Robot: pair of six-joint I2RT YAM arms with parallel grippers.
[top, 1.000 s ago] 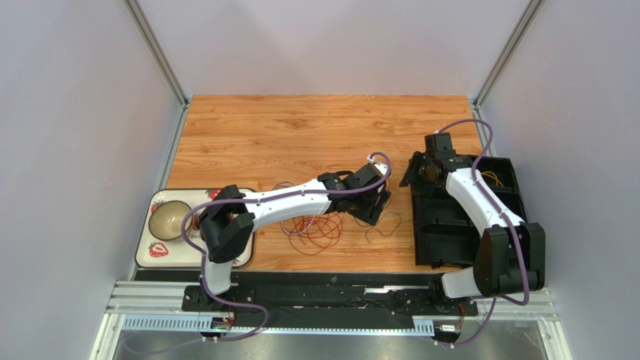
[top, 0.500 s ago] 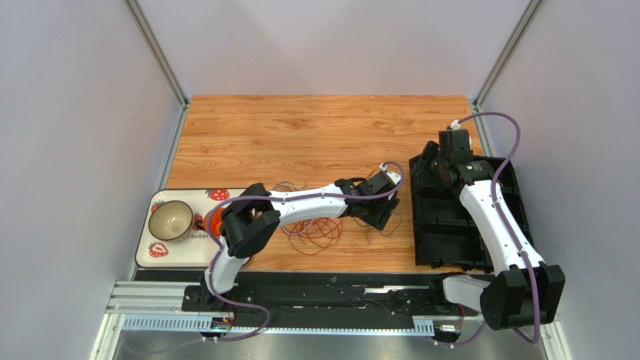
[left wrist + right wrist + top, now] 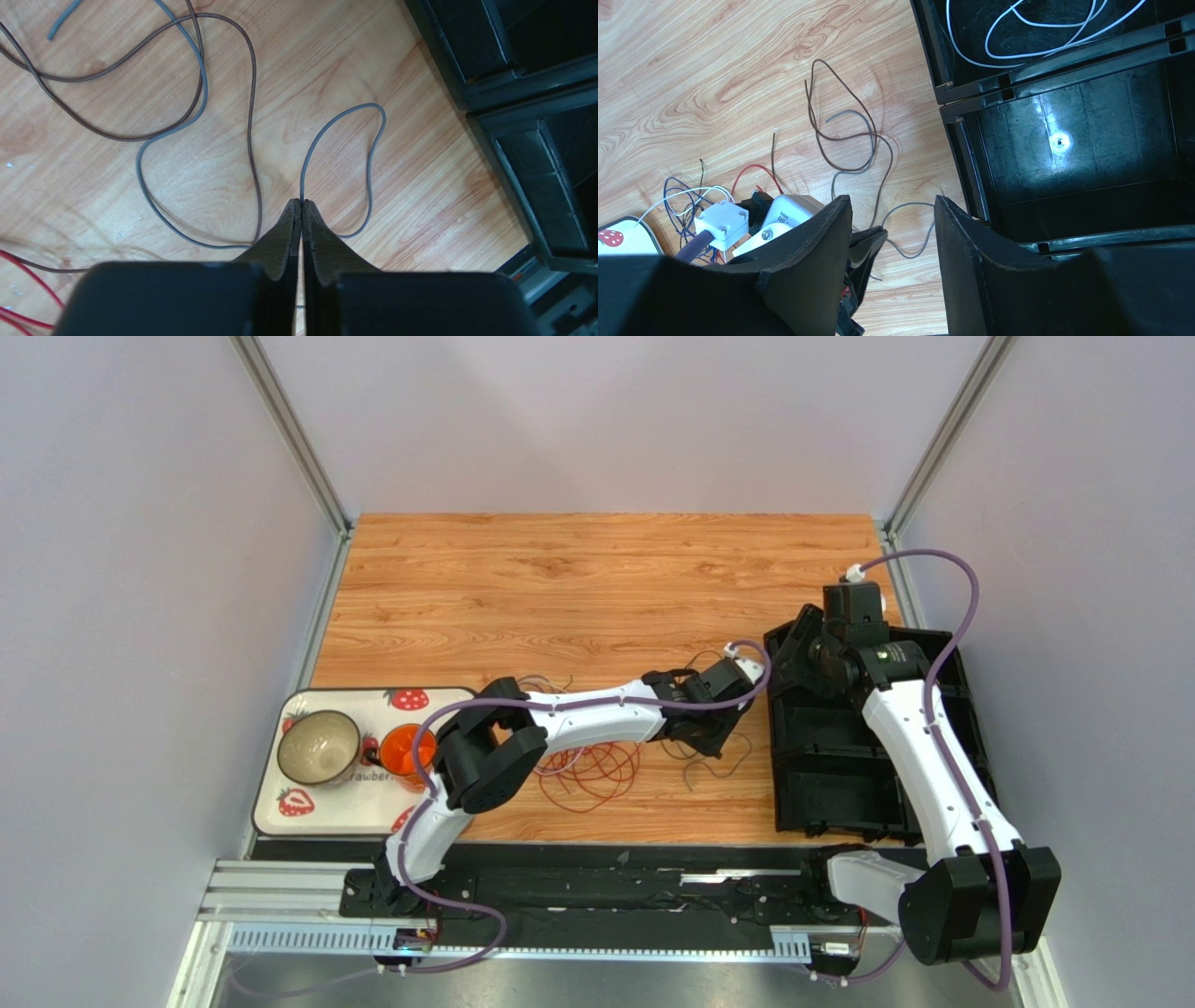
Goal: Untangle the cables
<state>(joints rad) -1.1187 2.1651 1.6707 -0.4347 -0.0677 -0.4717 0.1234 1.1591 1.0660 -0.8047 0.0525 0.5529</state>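
The cables lie loose on the wooden table. A grey cable (image 3: 359, 106) makes a small loop beside the black tray, and my left gripper (image 3: 302, 204) is shut on it, pinching it at the fingertips. A brown cable (image 3: 251, 105) curls just left of it. Red cables (image 3: 596, 770) are coiled under the left forearm. From above, the left gripper (image 3: 710, 745) reaches far right, down at the table. My right gripper (image 3: 892, 203) hangs open and holds nothing, above the grey cable (image 3: 910, 204) by the tray's left wall. A white cable (image 3: 1032, 35) lies in a tray compartment.
The black compartment tray (image 3: 842, 756) fills the table's right side. At the left stands a strawberry-printed tray (image 3: 288, 805) with a bowl (image 3: 316, 742) and an orange cup (image 3: 407, 749). Blue and white wires (image 3: 685, 199) lie near the left wrist.
The left arm stretched further right and its jaws closed on the grey cable. The right arm lifted and drew back to the tray's far left corner.
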